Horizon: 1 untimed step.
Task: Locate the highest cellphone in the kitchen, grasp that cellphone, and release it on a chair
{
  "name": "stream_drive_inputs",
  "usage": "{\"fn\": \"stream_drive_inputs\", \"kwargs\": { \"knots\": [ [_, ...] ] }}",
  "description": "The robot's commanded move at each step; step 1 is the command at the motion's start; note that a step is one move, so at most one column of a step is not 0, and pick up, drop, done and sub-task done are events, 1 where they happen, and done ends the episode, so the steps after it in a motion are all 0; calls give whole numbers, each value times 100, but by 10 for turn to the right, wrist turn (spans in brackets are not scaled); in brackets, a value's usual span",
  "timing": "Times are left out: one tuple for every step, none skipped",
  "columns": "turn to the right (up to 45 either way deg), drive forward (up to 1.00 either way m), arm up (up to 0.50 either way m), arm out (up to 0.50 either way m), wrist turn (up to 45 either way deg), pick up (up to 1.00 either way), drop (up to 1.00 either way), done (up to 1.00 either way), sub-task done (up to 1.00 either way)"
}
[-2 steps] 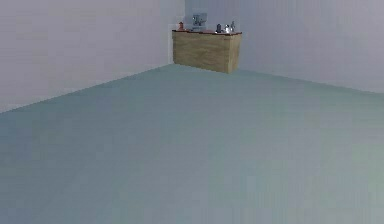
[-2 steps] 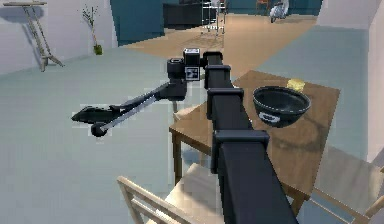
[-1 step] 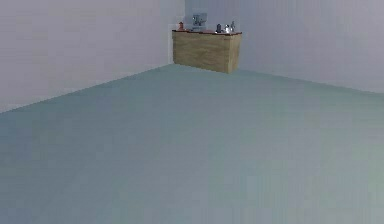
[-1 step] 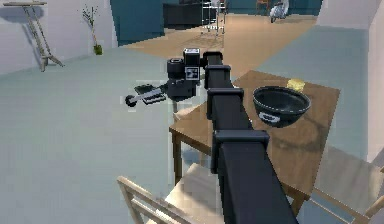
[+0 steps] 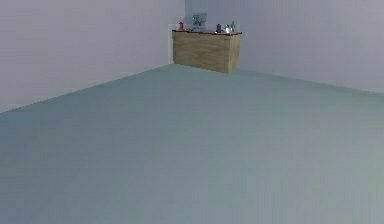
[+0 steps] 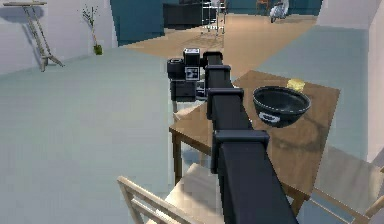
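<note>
the pincer (image 6: pixel 182 78) hangs by the desk's (image 6: pixel 310 150) far corner. i cannot tell if it holds anything; the cellphone is too small to pick out. a chair (image 6: pixel 135 190) waits at the desk's near side, back along the arm (image 6: pixel 240 150).

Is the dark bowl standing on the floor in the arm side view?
No, the dark bowl stands on top of the wooden table.

Forward view faces a far cabinet (image 5: pixel 207 50); arm side view overlooks the near table (image 6: pixel 312 150), perhaps sharing floor (image 5: pixel 190 150).

Home, dining area: wooden dining table (image 6: pixel 312 148), chairs (image 6: pixel 345 185), bowl (image 6: pixel 281 104), sideboard (image 5: pixel 208 50), potted plant (image 6: pixel 93 27).
</note>
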Motion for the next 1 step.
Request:
{"fn": "stream_drive_inputs", "kwargs": {
  "knots": [
    [0,0,0,0,120,0,0,0,0]
  ]
}}
